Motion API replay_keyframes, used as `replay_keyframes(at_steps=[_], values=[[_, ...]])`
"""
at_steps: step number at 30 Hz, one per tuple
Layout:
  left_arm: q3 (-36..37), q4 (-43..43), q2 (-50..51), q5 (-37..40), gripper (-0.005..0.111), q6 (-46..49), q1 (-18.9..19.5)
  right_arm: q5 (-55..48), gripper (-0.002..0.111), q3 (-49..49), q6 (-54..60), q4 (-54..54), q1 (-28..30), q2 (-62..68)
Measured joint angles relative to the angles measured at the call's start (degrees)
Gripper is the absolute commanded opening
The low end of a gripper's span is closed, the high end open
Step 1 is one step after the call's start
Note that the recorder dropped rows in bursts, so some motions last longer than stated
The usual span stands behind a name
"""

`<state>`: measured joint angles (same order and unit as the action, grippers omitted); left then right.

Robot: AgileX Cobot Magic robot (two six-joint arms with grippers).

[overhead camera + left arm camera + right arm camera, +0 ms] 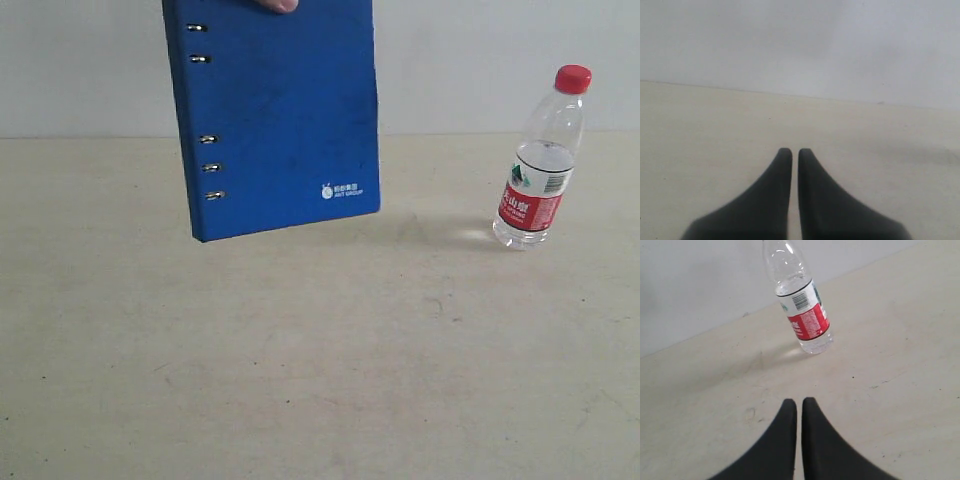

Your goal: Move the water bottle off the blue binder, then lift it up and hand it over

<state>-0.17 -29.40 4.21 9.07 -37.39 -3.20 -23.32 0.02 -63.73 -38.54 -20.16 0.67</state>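
we see the blue binder (275, 120) upright at left, a fingertip (277, 4) on its top edge; the water bottle (540, 165) stands on the bench (300, 380), apart at right. left pincer (791, 152) and right pincer (796, 402): narrow, empty.

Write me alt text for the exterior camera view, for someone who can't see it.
A blue binder is held upright, slightly tilted, by a fingertip at the picture's top edge, over a pale table. To its right, apart from it, a clear water bottle with a red cap stands upright on the table.
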Motion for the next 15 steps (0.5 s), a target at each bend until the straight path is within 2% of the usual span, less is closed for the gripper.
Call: replay_keyframes(at_steps=[3,8,10,12,15], values=[[0.0,0.0,0.0,-0.1,0.004,0.0,0.0,2.6,0.0,0.1,5.0,0.0,4.5,-0.3],[0.0,0.0,0.0,-0.1,0.004,0.0,0.0,24.9,0.0,0.1,16.7,-2.0,16.0,-0.4],[0.0,0.0,0.0,-0.1,0.004,0.0,0.0,30.0,0.0,0.1,21.7,-5.3,20.5,-0.4],[0.0,0.0,0.0,-0.1,0.004,0.0,0.0,31.4,0.0,0.1,24.7,-9.9,23.9,-0.4],[0.0,0.0,0.0,-0.1,0.004,0.0,0.0,27.5,0.0,0.1,26.9,-18.5,26.4,-0.4]])
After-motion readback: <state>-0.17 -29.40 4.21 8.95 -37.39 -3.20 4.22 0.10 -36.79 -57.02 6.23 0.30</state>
